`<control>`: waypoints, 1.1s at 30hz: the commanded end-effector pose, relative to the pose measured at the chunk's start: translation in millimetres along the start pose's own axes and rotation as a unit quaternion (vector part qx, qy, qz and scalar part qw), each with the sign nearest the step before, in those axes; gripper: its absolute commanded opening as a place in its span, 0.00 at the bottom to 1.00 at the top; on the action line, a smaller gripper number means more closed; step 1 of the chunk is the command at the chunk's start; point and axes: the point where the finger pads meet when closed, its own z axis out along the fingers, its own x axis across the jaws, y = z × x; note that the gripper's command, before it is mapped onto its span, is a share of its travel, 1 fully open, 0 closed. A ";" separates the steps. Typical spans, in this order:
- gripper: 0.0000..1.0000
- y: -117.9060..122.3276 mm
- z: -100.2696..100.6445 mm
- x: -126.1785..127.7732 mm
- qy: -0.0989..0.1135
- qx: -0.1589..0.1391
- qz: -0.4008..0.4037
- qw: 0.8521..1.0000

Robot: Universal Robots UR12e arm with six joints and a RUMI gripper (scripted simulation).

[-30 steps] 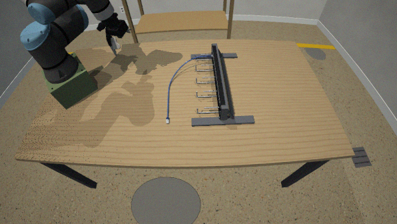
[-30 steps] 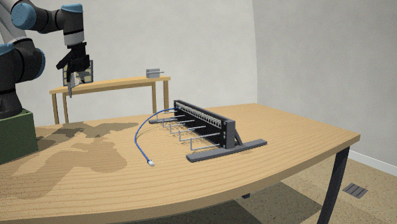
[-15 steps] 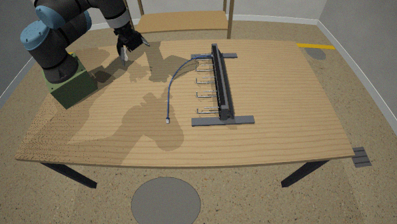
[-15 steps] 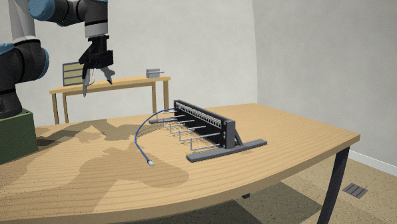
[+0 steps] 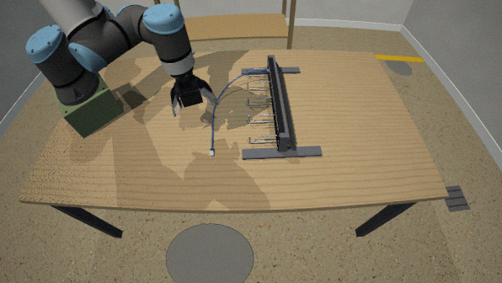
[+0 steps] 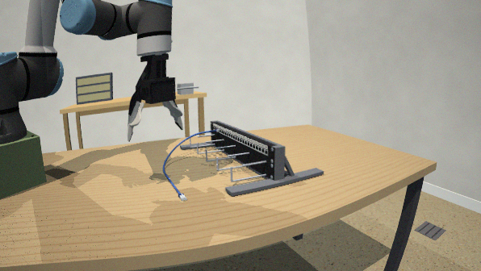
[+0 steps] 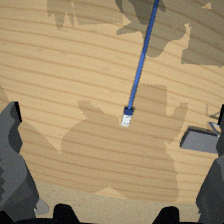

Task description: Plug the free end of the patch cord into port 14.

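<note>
The blue patch cord (image 5: 216, 110) (image 6: 166, 162) (image 7: 140, 68) arcs from the far left end of the dark rack (image 5: 281, 110) (image 6: 247, 142) down onto the wooden table (image 5: 362, 126) (image 6: 343, 161). Its free plug (image 5: 211, 152) (image 6: 183, 199) (image 7: 127, 118) lies flat on the table in front of the rack's near end, touching nothing else. My gripper (image 5: 194, 107) (image 6: 155, 131) (image 7: 120, 103) is open and empty. It hangs well above the table, over the cord's bend. In the wrist view the plug lies below, between the two fingers. I cannot tell which way the latch faces.
Thin metal cable bars (image 5: 259, 122) (image 6: 242, 166) stick out from the rack towards the cord. The rack stands upright on two flat grey feet (image 5: 281, 152) (image 6: 274, 181) (image 7: 200, 140). The arm's green pedestal (image 5: 90, 111) (image 6: 20, 165) is at the table's left. A side table (image 5: 236, 25) (image 6: 121, 104) stands behind.
</note>
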 end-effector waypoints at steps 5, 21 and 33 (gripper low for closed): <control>1.00 64.7 36.2 14.9 -0.015 -0.017 0.082 0.996; 0.00 82.3 45.9 15.8 -0.018 -0.021 0.106 0.994; 0.00 82.3 45.9 15.8 -0.018 -0.021 0.106 0.994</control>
